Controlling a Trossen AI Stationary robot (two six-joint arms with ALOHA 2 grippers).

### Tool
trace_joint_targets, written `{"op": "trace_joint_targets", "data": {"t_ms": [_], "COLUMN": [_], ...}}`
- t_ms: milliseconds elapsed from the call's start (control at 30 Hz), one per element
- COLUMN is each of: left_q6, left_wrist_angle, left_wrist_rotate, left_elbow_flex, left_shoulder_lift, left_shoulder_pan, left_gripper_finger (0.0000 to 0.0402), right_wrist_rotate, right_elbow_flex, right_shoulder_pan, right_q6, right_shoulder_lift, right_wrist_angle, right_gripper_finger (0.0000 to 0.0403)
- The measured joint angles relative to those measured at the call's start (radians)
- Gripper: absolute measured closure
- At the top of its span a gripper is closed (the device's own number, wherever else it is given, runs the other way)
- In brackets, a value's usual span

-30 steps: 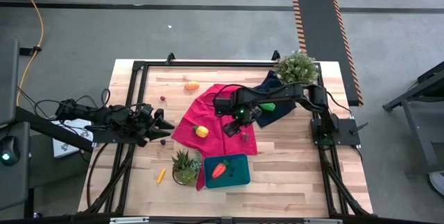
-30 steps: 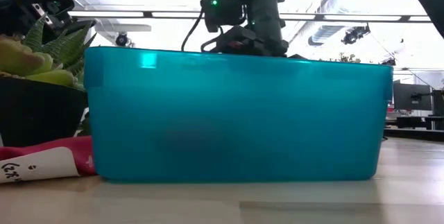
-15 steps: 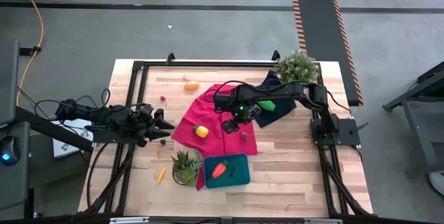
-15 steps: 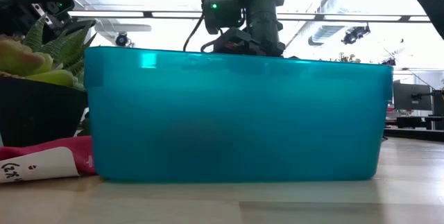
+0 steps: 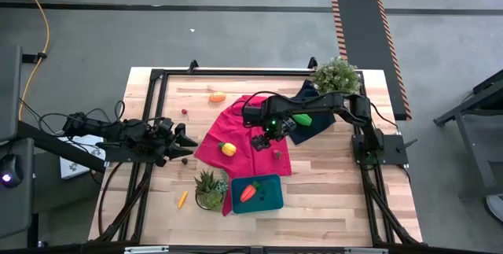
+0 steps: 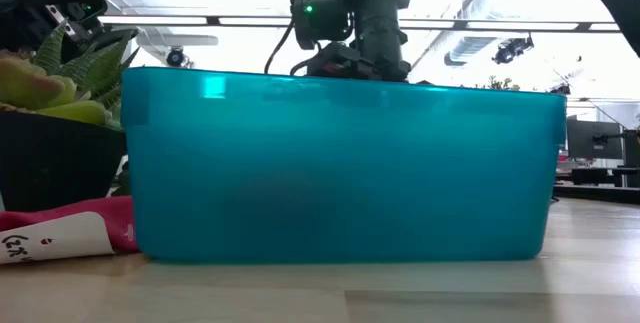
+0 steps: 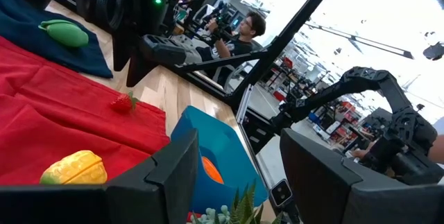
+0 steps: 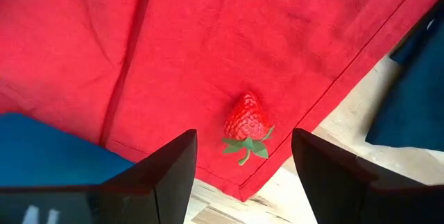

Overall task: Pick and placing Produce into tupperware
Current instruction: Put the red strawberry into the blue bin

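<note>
Strawberry (image 8: 246,121) unobstructed — seemingly clear approach.

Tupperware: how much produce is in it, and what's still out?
Done: the carrot lies in the tupperware. In hand: the right gripper, jaws open, hovers over the strawberry on the red cloth. Left: the corn, the green piece and more.

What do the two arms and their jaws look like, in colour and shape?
Both arms are black, jointed and slim. The right arm shows a small green light near its wrist. The left arm has black cables trailing behind it. In the wrist views each gripper ends in flat, dark, blunt jaws with a matte finish.
</note>
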Motion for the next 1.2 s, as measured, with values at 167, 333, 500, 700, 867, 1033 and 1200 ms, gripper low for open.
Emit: {"op": "trace_joint_targets", "data": {"t_ms": [167, 333, 500, 700, 867, 1033, 1200], "left_q6": [0.0, 0.0, -0.003, -0.003, -0.004, -0.004, -0.004], "left_wrist_angle": [0.0, 0.0, -0.001, -0.002, -0.003, -0.002, -0.002], "left_wrist_rotate": [0.0, 0.0, 0.024, 0.029, 0.03, 0.03, 0.03], "left_elbow_flex": [0.0, 0.0, 0.0, 0.0, 0.0, 0.0, 0.0], "left_shoulder_lift": [0.0, 0.0, 0.0, 0.0, 0.0, 0.0, 0.0], "left_shoulder_pan": [0.0, 0.0, 0.0, 0.0, 0.0, 0.0, 0.0], "left_gripper_finger": [0.0208, 0.0208, 0.0208, 0.0208, 0.0208, 0.0208, 0.0208], "right_wrist_rotate": [0.015, -0.004, -0.005, -0.038, -0.041, -0.063, -0.071], "right_elbow_flex": [0.0, 0.001, 0.0, 0.0, 0.0, 0.0, 0.0], "right_shoulder_pan": [0.008, 0.014, 0.032, 0.04, 0.04, 0.04, 0.04], "right_q6": [0.017, 0.021, 0.026, 0.031, 0.017, 0.01, -0.001], "right_shoulder_lift": [0.0, 0.034, 0.058, 0.08, 0.094, 0.111, 0.13], "right_wrist_angle": [0.009, 0.038, 0.04, -0.004, -0.014, -0.006, -0.012], "right_gripper_finger": [0.0178, 0.0178, 0.0179, 0.0179, 0.0179, 0.0179, 0.0179]}}
